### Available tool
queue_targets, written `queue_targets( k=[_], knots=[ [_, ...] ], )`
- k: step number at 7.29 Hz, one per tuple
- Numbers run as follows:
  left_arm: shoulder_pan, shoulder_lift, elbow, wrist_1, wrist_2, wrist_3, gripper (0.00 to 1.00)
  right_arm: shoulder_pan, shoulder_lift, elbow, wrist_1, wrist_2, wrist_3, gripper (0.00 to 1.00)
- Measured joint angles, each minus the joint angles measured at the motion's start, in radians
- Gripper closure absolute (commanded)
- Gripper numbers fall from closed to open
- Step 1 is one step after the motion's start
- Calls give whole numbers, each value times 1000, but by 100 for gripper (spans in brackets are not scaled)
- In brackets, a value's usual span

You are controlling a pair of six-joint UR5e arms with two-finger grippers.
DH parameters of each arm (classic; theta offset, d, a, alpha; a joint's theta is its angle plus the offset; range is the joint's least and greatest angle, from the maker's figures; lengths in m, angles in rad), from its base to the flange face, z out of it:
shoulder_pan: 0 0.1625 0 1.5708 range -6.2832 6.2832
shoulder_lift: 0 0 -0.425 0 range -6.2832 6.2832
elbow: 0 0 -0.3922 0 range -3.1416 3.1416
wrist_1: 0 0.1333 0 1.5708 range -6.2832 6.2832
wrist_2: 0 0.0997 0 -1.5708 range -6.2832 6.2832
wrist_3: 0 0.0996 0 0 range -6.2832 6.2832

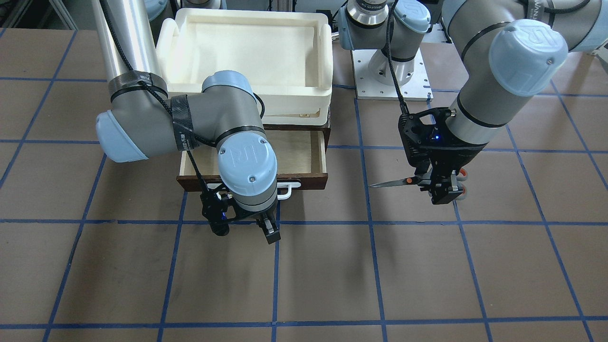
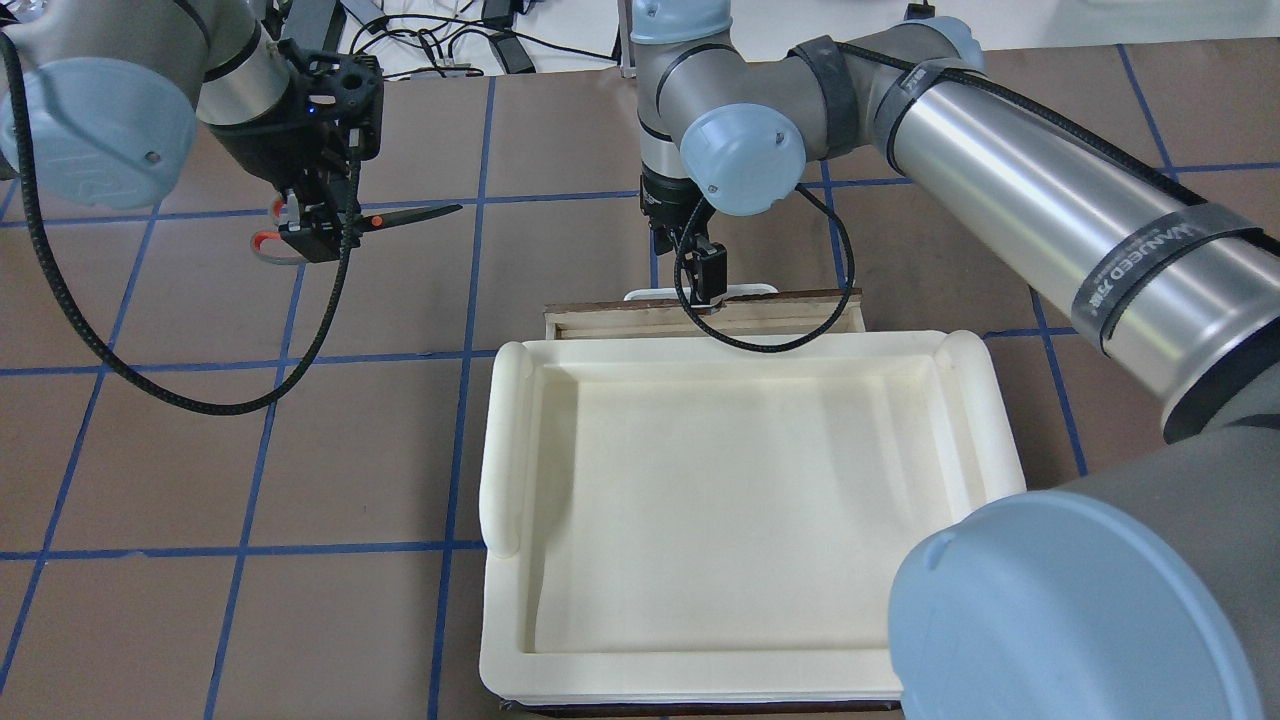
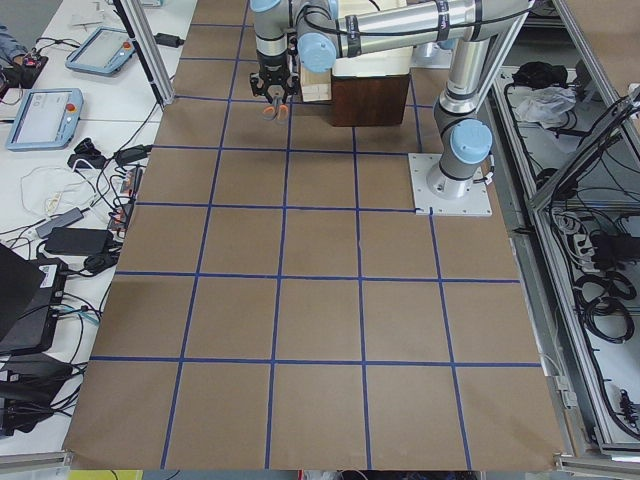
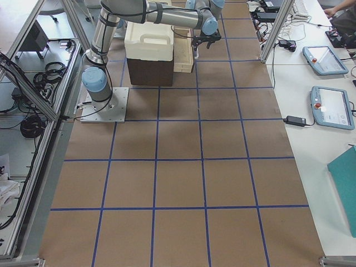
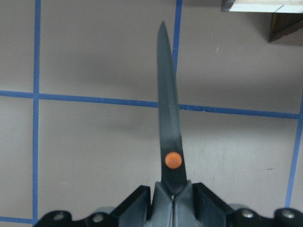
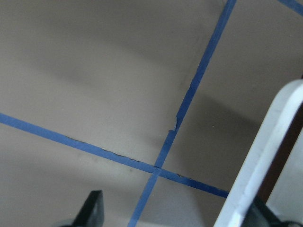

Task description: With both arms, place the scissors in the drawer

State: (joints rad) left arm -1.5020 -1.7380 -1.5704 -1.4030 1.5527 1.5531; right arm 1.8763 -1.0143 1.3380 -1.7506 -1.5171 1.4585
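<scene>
L pincer clamped on scissors by the pivot, above surface, well to robot's left of open drawer; blades level, tips pointing at it. R pincer apart, by white handle

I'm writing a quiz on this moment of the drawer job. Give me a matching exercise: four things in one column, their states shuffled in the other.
1 scissors
2 drawer
3 foam tray
4 right gripper

A jaws open, beside the white handle
B gripped in the air by the left gripper
C pulled out
D sitting above the drawer

Pairs: 1-B, 2-C, 3-D, 4-A
</scene>
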Motion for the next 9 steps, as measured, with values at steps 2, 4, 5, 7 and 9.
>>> queue_targets(
  k=[2,4,5,7,9],
  knots=[
    [-7,1,2,-16,-1,-3,100,-1,11,-15,-3,0,-5,0],
    [-8,2,3,-22,-2,-6,100,-4,23,-36,-4,0,-15,0],
    [-9,2,2,-23,-2,-7,100,-8,25,-41,-4,0,-21,0],
    [-13,2,2,-23,-2,-7,100,-18,33,-48,-5,1,-44,0],
    [-16,2,2,-24,-4,-8,100,-27,50,-66,-15,2,-56,0]
  ],
)
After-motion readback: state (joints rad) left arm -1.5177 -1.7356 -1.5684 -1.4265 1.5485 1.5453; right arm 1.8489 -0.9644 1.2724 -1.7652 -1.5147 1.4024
